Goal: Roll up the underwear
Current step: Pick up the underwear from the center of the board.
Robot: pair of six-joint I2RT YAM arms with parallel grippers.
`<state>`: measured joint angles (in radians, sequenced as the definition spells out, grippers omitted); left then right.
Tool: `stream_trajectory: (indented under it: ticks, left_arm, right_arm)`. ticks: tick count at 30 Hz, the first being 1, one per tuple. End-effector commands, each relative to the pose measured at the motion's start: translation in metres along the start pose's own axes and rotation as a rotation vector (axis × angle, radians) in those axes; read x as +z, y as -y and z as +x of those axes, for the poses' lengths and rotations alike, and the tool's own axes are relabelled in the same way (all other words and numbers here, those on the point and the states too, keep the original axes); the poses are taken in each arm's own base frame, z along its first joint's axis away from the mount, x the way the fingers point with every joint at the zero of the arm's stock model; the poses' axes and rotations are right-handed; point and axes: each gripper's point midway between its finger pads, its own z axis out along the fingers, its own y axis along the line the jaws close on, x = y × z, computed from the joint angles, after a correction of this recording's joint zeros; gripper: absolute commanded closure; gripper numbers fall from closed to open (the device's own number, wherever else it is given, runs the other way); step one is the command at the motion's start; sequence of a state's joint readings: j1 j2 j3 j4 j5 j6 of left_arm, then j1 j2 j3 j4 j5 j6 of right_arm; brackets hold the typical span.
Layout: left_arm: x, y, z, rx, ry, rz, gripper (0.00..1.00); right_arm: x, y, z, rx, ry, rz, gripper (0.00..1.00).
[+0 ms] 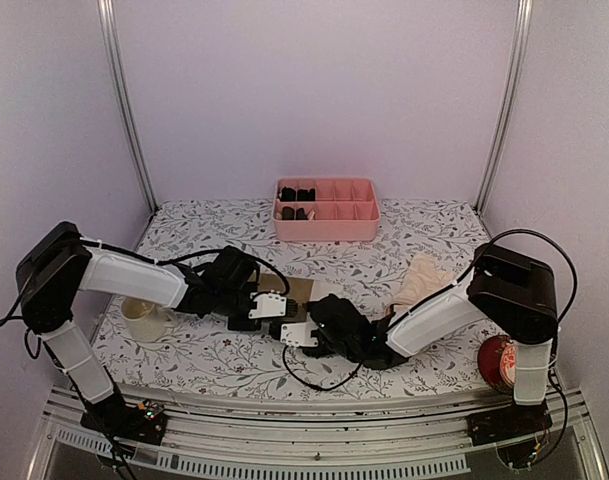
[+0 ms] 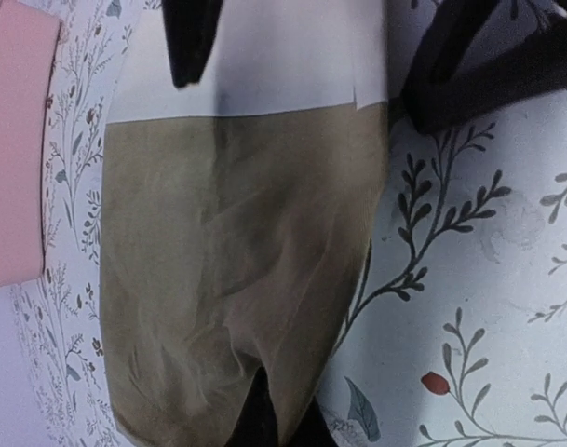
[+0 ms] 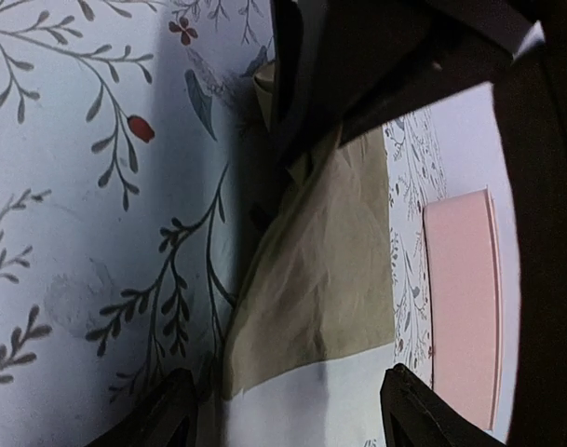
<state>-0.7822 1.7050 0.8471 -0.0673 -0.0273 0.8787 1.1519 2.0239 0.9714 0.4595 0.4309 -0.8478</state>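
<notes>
while my left gripper [image 2: 264, 424] pinches the olive underwear [image 2: 227, 279] in front of the pink tray [image 1: 326, 228], my right gripper [image 3: 297, 410] straddles it, spread wide.

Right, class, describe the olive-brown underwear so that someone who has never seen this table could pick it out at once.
Find the pink tray at the back of the flowered table, then come straight toward the near edge. The olive-brown underwear lies there, mid-table. Unlike the plain peach-beige underwear to its right, it is dark olive with a cream-white band at one end.
</notes>
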Motion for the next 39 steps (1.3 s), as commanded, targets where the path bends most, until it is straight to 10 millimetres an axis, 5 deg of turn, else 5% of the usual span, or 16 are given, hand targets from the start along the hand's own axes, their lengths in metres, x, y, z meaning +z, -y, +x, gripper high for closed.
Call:
stream_trajectory:
  ticks: [1,11,25,31,39]
  left_arm:
    - [-0.009,-0.012,-0.01,-0.019,0.039,-0.012,1.0]
    - [-0.015,-0.01,-0.012,-0.004,0.061,0.004,1.0]
    - [-0.014,-0.006,0.0,-0.005,0.04,0.022,1.0]
    - [-0.01,-0.003,0.004,0.0,0.03,0.028,1.0]
    - [-0.019,0.012,0.011,0.071,0.037,0.061,1.0]
  right_arm:
    - [0.016,-0.057,0.015,-0.089,-0.066,-0.141,0.31]
    - [0.036,-0.044,0.05,-0.127,-0.215,-0.011,0.38]
    - [-0.01,-0.055,0.088,-0.063,-0.26,-0.124,0.63]
    - [-0.013,-0.059,0.086,-0.041,-0.255,-0.157,0.95]
    - [-0.033,-0.052,0.055,0.06,-0.19,-0.324,0.98]
